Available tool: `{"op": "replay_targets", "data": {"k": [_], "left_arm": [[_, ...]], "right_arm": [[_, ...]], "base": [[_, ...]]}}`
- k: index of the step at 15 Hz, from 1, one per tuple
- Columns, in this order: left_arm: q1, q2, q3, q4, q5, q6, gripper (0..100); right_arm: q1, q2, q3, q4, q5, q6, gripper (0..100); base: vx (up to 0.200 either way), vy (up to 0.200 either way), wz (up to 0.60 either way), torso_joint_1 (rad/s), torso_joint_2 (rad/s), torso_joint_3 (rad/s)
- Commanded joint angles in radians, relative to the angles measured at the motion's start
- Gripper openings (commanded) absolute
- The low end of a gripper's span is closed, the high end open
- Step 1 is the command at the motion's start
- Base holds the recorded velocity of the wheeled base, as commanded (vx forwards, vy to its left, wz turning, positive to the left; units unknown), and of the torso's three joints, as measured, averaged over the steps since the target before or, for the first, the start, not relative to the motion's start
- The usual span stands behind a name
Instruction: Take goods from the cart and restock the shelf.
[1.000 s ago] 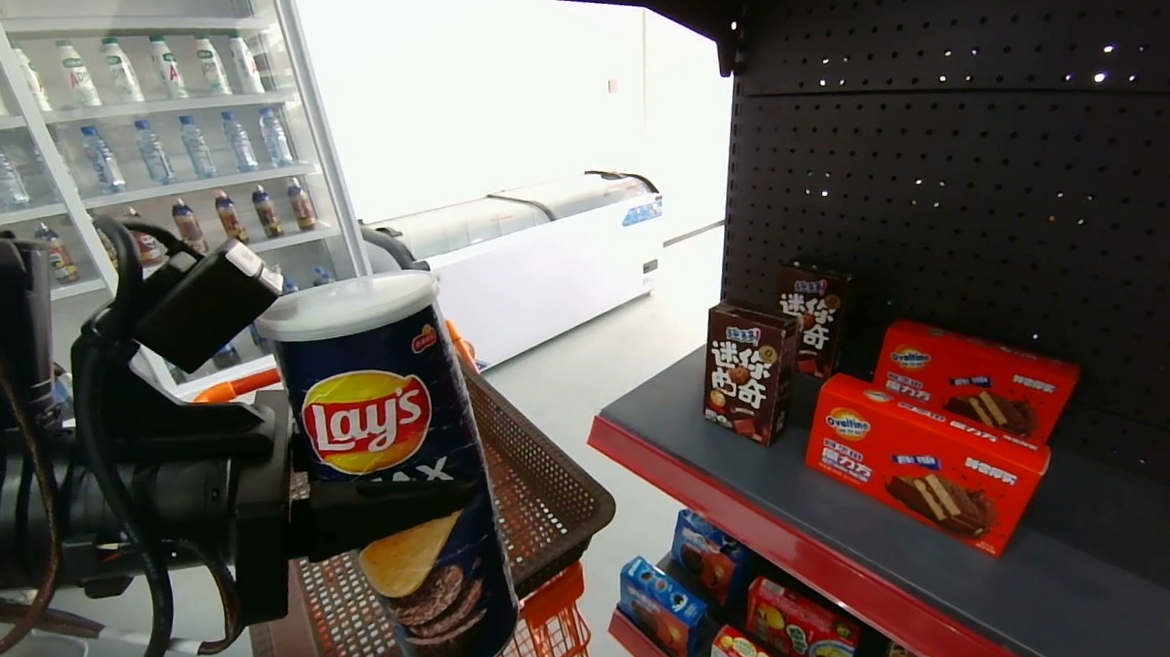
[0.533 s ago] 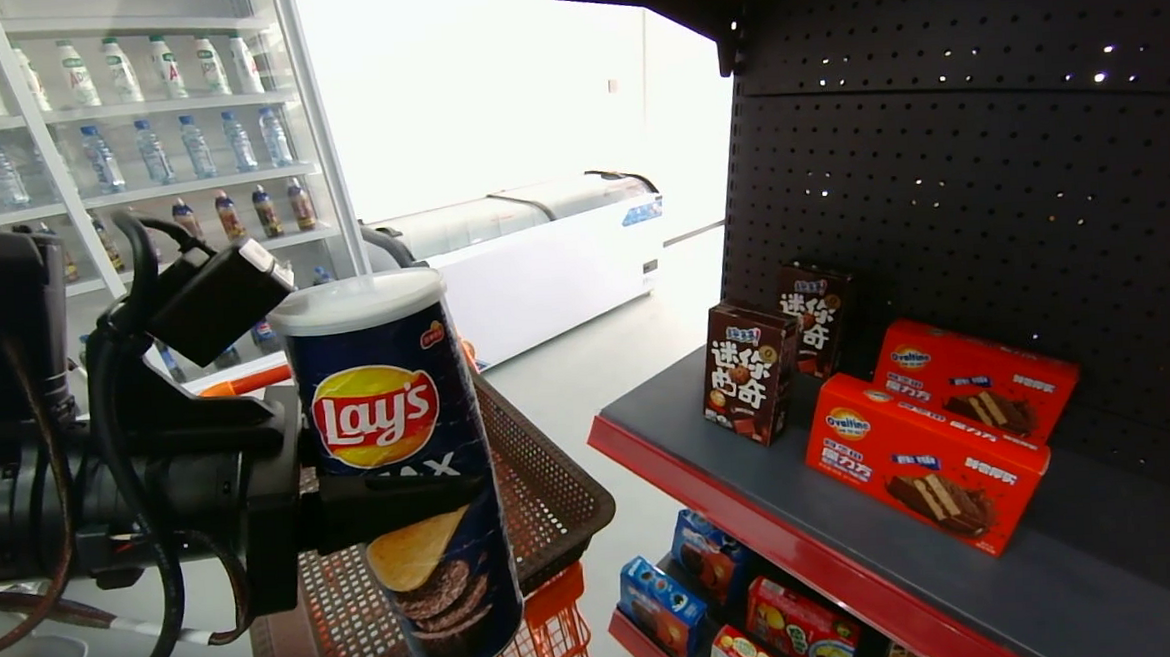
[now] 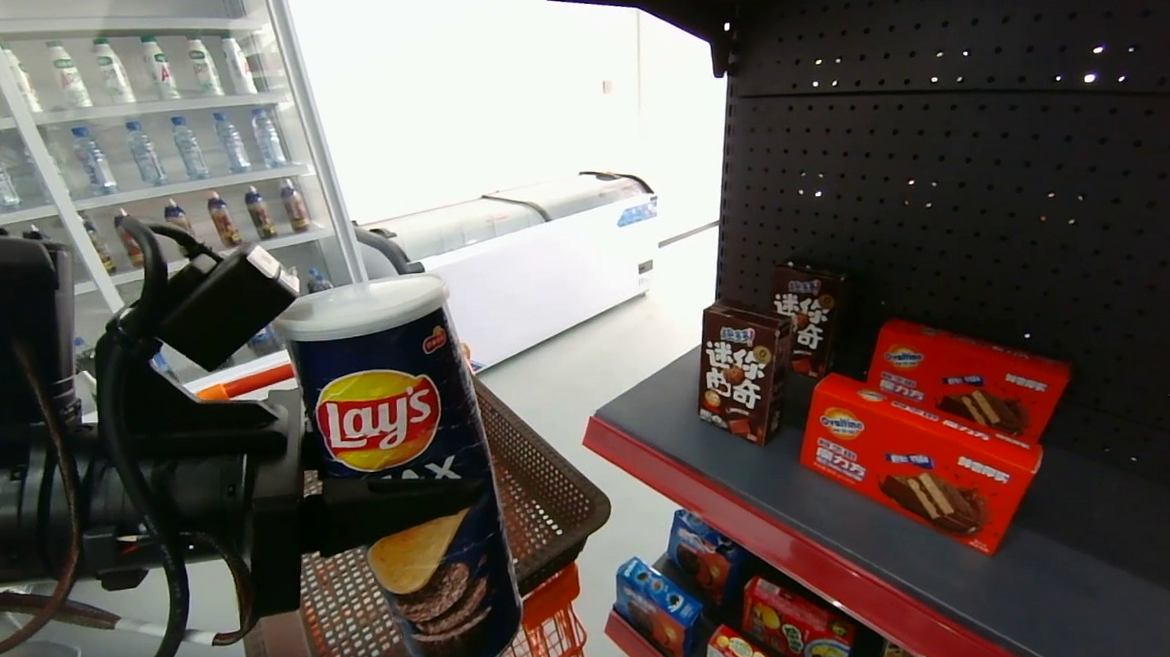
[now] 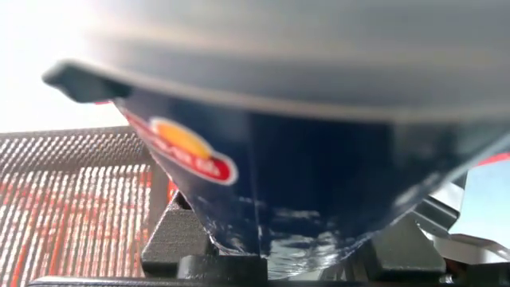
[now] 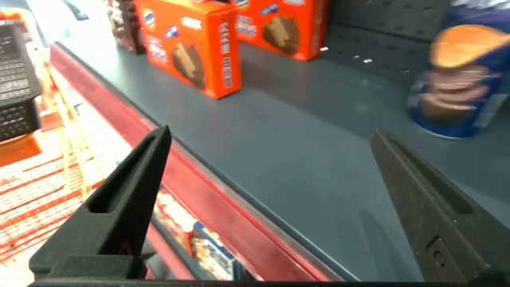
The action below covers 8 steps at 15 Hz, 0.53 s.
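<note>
Left tool (image 3: 401, 499) around one chip can (image 3: 381, 419)

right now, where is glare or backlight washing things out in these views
Head view: the opening behind the chips can is blown out white, the chest freezer is washed pale, light pricks through the pegboard. Left wrist view: white backlight beyond the cart basket. Right wrist view: the shelf is evenly lit, the right pincer dark against it.
</note>
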Motion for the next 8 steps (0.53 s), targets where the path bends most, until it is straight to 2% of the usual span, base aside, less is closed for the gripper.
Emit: {"op": "replay_targets", "data": {"k": [1,8], "left_arm": [[0.0,0.009,-0.002,-0.001,0.0,0.0,0],[0.0,0.012,-0.003,-0.003,0.0,0.0,0]], "right_arm": [[0.002,0.001,0.0,0.0,0.0,0.0,100],[0.0,0.001,0.0,0.0,0.0,0.0,100]], "base": [[0.0,0.0,-0.6,-0.012,0.0,0.007],[0.0,0.0,-0.6,0.003,0.0,0.004]]}}
